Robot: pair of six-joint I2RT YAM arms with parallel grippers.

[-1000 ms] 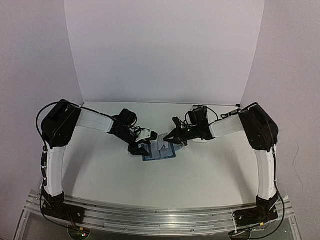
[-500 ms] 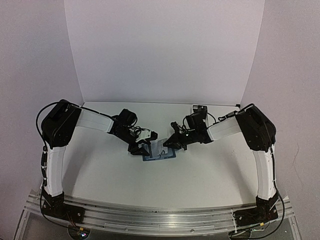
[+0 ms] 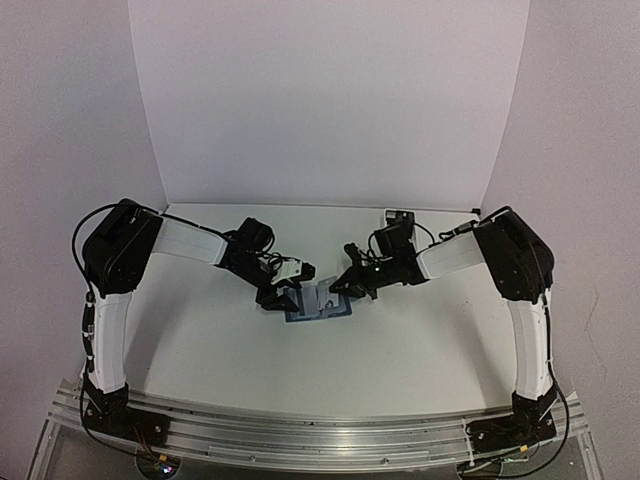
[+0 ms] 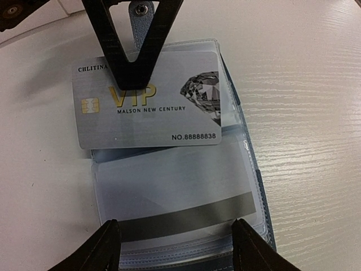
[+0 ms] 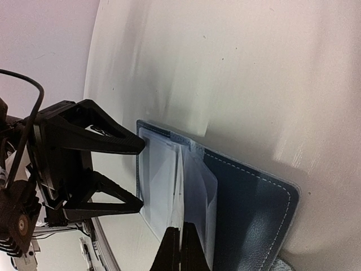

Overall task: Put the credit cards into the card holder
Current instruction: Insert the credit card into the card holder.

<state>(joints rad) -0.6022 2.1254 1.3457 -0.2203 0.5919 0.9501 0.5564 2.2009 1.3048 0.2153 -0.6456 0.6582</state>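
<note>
The blue card holder [image 3: 322, 311] lies open on the table between the arms, its clear sleeves showing in the left wrist view [image 4: 169, 175]. One sleeve holds a card with a dark stripe [image 4: 180, 217]. My right gripper [image 3: 343, 285] is shut on a silver VIP credit card [image 4: 169, 113] and holds it tilted up over the holder's far half. In the right wrist view the gripper [image 5: 183, 245] grips the card [image 5: 183, 186] edge-on among the sleeves, beside the blue cover [image 5: 248, 209]. My left gripper [image 4: 177, 248] is open, its fingers straddling the holder's near edge.
A small black object [image 3: 400, 216] sits at the back of the white table [image 3: 420, 340] behind the right arm. White walls close off the back and both sides. The two grippers are close together over the holder.
My right gripper has moved a little down and left with the card, closer over the holder. The left gripper and the holder have stayed in place.
</note>
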